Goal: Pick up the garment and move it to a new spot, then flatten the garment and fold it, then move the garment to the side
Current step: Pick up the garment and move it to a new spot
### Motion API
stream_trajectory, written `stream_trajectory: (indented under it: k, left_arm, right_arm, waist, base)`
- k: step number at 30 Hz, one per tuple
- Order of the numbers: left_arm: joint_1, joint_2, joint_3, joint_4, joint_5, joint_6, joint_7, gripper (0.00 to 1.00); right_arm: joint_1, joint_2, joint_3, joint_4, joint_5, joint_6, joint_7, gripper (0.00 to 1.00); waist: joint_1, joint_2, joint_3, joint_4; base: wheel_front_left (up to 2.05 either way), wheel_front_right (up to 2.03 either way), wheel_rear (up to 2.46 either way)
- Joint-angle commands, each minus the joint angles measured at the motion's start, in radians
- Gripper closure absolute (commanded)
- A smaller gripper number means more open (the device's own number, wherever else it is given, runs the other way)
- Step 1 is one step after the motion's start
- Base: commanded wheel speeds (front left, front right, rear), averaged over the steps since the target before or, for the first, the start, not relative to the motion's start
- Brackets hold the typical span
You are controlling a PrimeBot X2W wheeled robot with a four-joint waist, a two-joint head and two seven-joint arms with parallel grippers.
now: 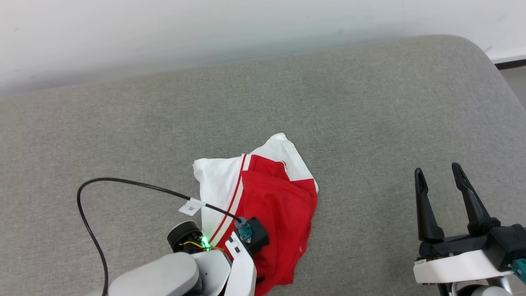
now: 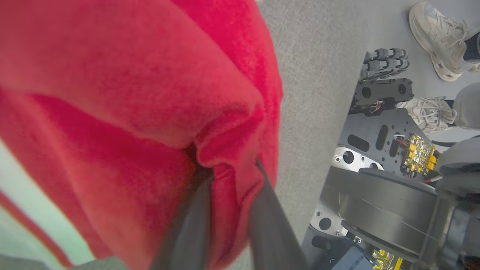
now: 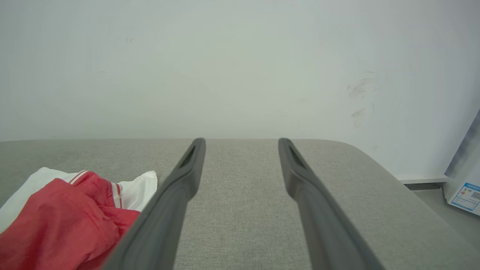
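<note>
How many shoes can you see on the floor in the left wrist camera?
2. The upper sneaker sits in the top right corner; the lower sneaker is just below it. Others may be hidden.

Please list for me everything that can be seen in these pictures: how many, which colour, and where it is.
garment: one, red with white sleeves and striped trim, crumpled on the cushion
cushion: one, grey fabric, against the wall
wall: one, white, behind the cushion
box: one, white with a blue label, beyond the cushion's right end
shoes: two, beige, a person's, on the floor by the robot base
robot base: one, dark with yellow connectors, beside the cushion
cable: one, black with a white tag, looping from the left wrist
left gripper: one, dark, shut on a red fold of the garment
right gripper: one, dark, open, right of the garment and apart from it
</note>
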Motion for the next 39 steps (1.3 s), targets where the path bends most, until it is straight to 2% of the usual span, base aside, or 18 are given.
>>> stream_trajectory:
  k: [1, 2, 5, 7, 11, 17, 18, 23, 25, 28, 33, 39]
  left_arm:
    - [0.023, -0.008, 0.0, 0.012, 0.008, 0.003, -0.024, 1.0]
    - [0.026, -0.015, 0.006, 0.02, 0.016, 0.004, -0.05, 0.0]
    - [0.018, -0.032, 0.028, 0.029, 0.052, 0.017, -0.141, 0.0]
    - [0.021, -0.032, 0.047, 0.019, 0.084, 0.044, -0.208, 0.0]
    - [0.057, -0.029, 0.09, -0.044, 0.135, 0.127, -0.341, 0.0]
    - [0.105, -0.01, 0.174, -0.128, 0.221, 0.312, -0.529, 0.0]
    - [0.105, -0.01, 0.174, -0.128, 0.221, 0.312, -0.529, 0.0]
    - [0.176, 0.004, 0.27, -0.113, 0.267, 0.489, -0.704, 0.0]
    - [0.217, 0.0, 0.309, -0.1, 0.271, 0.554, -0.748, 0.0]
    - [0.275, 0.002, 0.376, -0.091, 0.274, 0.622, -0.781, 0.0]
    - [0.357, -0.012, 0.459, -0.107, 0.332, 0.683, -0.791, 0.0]
    - [0.464, -0.044, 0.576, -0.144, 0.425, 0.71, -0.79, 0.0]
  right_arm:
    - [0.005, 0.001, -0.001, 0.003, -0.008, -0.001, -0.002, 0.0]
    - [0.01, 0.001, -0.002, 0.005, -0.008, -0.001, -0.002, 0.0]
    - [0.032, 0.001, -0.002, 0.012, -0.01, -0.001, -0.002, 0.0]
    - [0.046, 0.001, -0.002, 0.016, -0.01, -0.001, -0.002, 0.0]
    - [0.083, 0.001, -0.011, 0.02, -0.015, -0.001, -0.002, 0.0]
    - [0.113, 0.001, -0.033, 0.013, -0.02, -0.001, -0.002, 0.0]
    - [0.113, 0.001, -0.033, 0.013, -0.02, -0.001, -0.002, 0.0]
    - [0.125, 0.001, -0.041, 0.013, -0.019, -0.001, -0.002, 0.0]
    - [0.128, 0.001, -0.044, 0.012, -0.019, -0.001, -0.002, 0.0]
    - [0.138, 0.001, -0.049, 0.01, -0.012, -0.001, -0.002, 0.0]
    - [0.145, 0.001, -0.06, 0.015, -0.003, -0.001, -0.002, 0.0]
    - [0.154, 0.001, -0.059, 0.02, 0.007, -0.001, -0.002, 0.0]
  waist:
    - [0.0, -0.0001, -0.009, 0.006]
    - [0.0, -0.0001, -0.017, 0.011]
    - [0.0, -0.0001, -0.049, 0.024]
    - [0.0, -0.0001, -0.075, 0.033]
    - [0.0, -0.0001, -0.124, 0.058]
    - [0.0, -0.0001, -0.161, 0.107]
    - [0.0, -0.0001, -0.161, 0.107]
    - [0.0, -0.0001, -0.179, 0.143]
    - [0.0, -0.0001, -0.184, 0.157]
    - [0.0, -0.0001, -0.191, 0.176]
    - [0.0, -0.0001, -0.198, 0.205]
    - [0.0, -0.0001, -0.204, 0.223]
  base:
    - [0.0, 0.0, 0.0]
    - [0.0, 0.0, 0.0]
    - [0.0, 0.0, 0.0]
    - [0.0, 0.0, 0.0]
    - [0.0, 0.0, 0.0]
    - [0.0, 0.0, 0.0]
    - [0.0, 0.0, 0.0]
    - [0.0, 0.0, 0.0]
    - [0.0, 0.0, 0.0]
    - [0.0, 0.0, 0.0]
    - [0.0, 0.0, 0.0]
    - [0.0, 0.0, 0.0]
